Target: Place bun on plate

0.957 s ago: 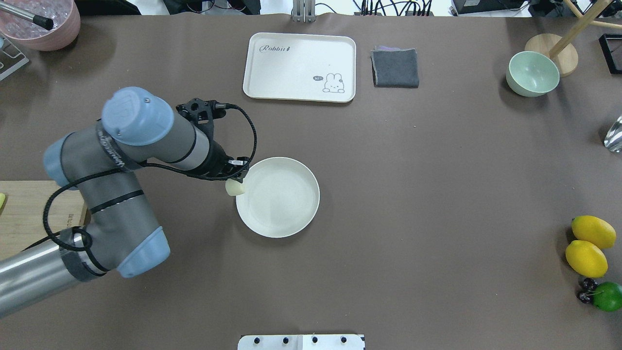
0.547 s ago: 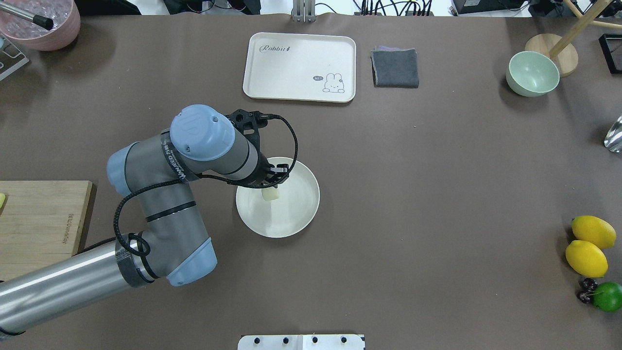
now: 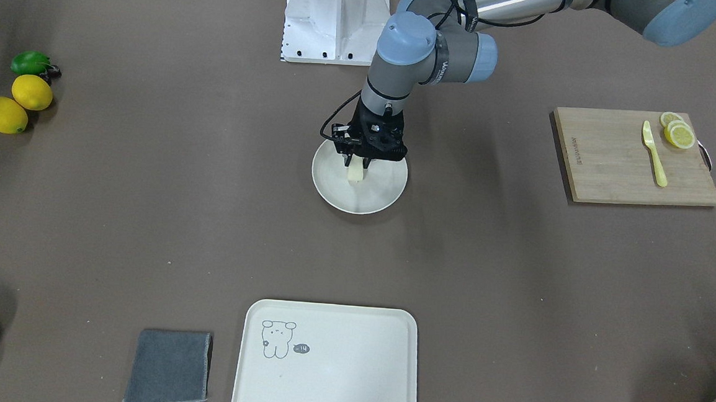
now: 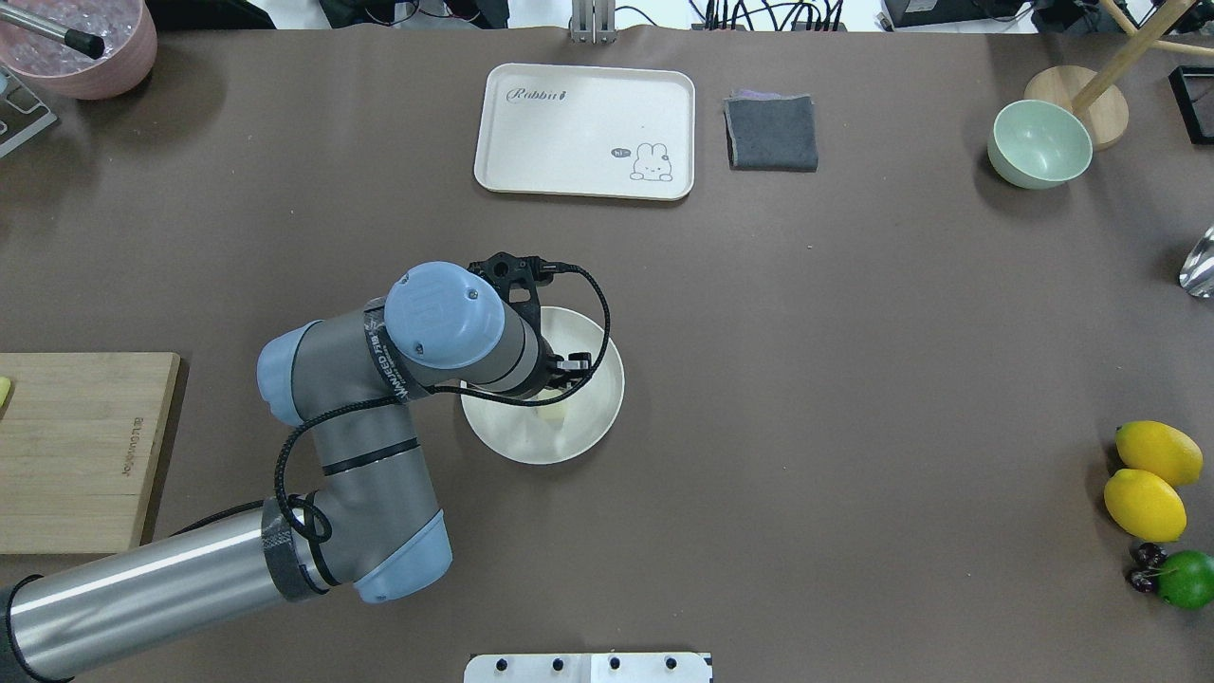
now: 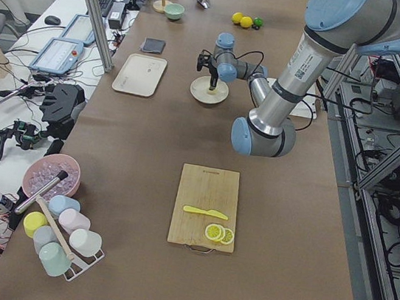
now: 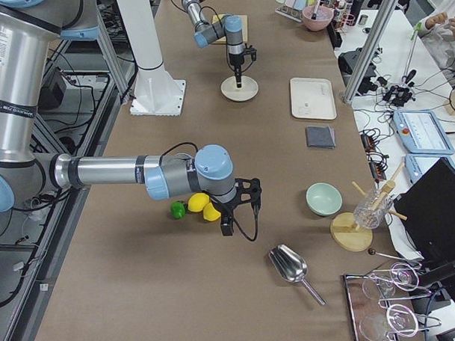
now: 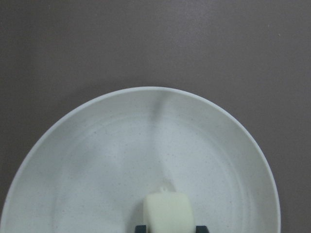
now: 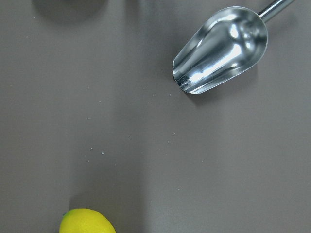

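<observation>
One bun, a small pale lump, sits between the two fingers of the left gripper, which points straight down and is opening to let go of it. Directly beneath the gripper lies the one plate, round and plain; the bun rests on its inner floor, a little off centre. Beyond this gripper, on the side away from the robot, lies one cream tray with a small animal drawing, and just beside the tray one folded grey cloth. Well apart on the gripper's left is one wooden cutting board bearing one yellow knife and at least two lemon slices overlapping at a corner. Far off on its right, at the table's other end, stands one pale green bowl. The right gripper shows only in the side view from the robot's right, with its fingers wide apart; it hangs low over the cloth-covered table, well apart from the plate. Just beside it lie two whole lemons and one lime, the three close together, and near it on its other side rests one shiny metal scoop with its mouth toward the gripper's camera.
</observation>
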`<action>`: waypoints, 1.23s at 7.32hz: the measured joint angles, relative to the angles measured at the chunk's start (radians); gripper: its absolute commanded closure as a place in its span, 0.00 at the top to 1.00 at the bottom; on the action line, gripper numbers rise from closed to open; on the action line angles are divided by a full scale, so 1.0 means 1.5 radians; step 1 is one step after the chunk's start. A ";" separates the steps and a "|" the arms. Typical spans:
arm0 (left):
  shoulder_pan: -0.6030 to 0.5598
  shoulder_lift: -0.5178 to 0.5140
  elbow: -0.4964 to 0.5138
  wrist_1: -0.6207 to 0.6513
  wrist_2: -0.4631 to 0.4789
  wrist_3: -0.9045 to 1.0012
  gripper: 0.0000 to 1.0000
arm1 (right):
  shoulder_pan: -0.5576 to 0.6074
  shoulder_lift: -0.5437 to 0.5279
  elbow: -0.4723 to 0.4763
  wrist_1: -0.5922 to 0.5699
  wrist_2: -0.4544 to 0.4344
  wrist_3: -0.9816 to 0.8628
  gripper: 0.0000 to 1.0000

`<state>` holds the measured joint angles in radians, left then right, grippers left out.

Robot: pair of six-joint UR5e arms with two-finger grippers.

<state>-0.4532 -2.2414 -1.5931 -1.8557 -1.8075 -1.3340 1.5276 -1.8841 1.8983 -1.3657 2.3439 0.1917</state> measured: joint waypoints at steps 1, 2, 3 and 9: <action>-0.002 0.000 -0.007 0.001 0.002 -0.001 0.97 | 0.000 -0.001 -0.001 0.001 0.000 0.000 1.00; -0.013 0.001 -0.024 0.005 0.001 -0.001 0.97 | -0.001 -0.001 -0.002 0.003 0.000 0.000 1.00; -0.033 0.008 -0.052 0.022 -0.006 0.001 0.97 | -0.001 -0.002 -0.005 0.005 0.000 0.000 1.00; -0.255 0.109 -0.274 0.371 -0.113 0.325 0.97 | -0.001 -0.009 -0.015 0.007 -0.001 0.000 1.00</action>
<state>-0.8357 -2.0776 -2.0042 -1.2985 -1.9776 -0.8466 1.5263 -1.8975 1.8762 -1.3546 2.3424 0.1923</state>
